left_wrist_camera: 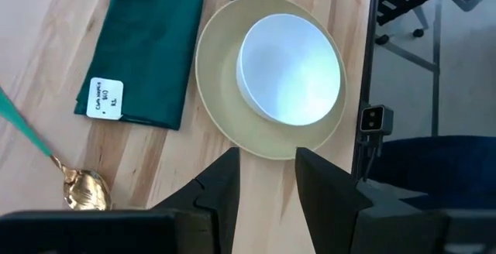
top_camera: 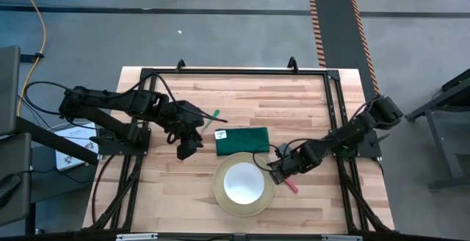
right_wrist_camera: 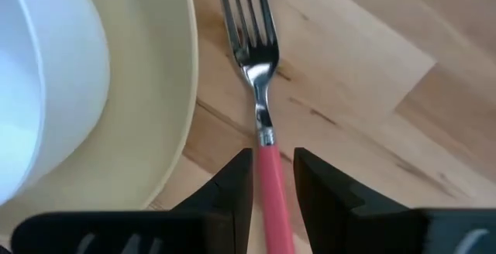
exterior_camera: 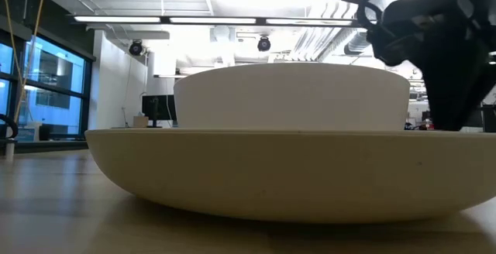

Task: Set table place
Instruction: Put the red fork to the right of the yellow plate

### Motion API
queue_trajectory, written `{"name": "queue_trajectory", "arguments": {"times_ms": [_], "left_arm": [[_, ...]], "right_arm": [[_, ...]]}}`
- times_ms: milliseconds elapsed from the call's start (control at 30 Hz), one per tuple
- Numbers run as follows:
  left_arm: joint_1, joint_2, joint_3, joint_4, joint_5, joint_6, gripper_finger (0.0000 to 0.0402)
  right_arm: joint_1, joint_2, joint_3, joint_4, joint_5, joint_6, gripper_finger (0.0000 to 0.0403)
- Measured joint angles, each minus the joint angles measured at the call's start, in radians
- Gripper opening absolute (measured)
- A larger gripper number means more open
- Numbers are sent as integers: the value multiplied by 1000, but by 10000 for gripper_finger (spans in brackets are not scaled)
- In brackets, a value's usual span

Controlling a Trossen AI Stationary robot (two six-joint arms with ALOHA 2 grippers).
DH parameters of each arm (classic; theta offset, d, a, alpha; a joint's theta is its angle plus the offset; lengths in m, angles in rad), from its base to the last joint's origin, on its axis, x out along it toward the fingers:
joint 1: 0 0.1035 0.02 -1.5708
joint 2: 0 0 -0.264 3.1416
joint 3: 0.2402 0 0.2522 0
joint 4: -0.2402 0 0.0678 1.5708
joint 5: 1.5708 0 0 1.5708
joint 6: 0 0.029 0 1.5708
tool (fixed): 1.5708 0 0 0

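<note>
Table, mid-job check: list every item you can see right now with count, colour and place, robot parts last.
table: one, light wood with black frame, under everything.
plate: one, pale yellow, near the table's front edge, centre.
bowl: one, white, sitting in the plate.
napkin: one, dark green, folded with a white tag, just behind the plate.
spoon: one, gold bowl with green handle, left of the napkin.
fork: one, metal with pink handle, lying just right of the plate.
left end effector: one, dark, open, left of the napkin above the table, holding nothing.
right end effector: one, dark, fingers on either side of the fork's pink handle.
</note>
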Motion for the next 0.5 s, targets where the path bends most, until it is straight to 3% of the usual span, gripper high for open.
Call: {"name": "queue_trajectory", "arguments": {"times_ms": [500], "left_arm": [[0, 0, 0, -26, 0, -2, 115]], "right_arm": [[-33, 47, 0, 44, -58, -113, 83]]}}
